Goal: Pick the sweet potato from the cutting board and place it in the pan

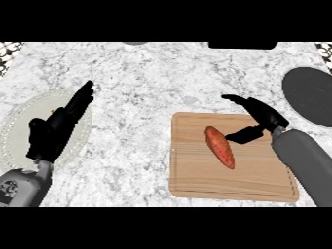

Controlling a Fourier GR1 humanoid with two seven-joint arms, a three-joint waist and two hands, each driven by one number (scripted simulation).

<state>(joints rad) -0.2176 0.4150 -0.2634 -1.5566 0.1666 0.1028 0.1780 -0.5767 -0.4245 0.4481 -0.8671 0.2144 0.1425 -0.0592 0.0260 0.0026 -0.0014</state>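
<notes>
An orange-red sweet potato lies slanted on the left half of a wooden cutting board. My right hand hovers over the board just right of the potato, open, with fingers stretched up and left and the thumb pointing at the potato without touching it. A dark round pan sits at the counter's right edge, beyond the board. My left hand rests open at the left, fingers straight and pointing up.
A pale round plate lies under my left hand at the left of the marble counter. A dark object sits at the far edge, with a grey one to its left.
</notes>
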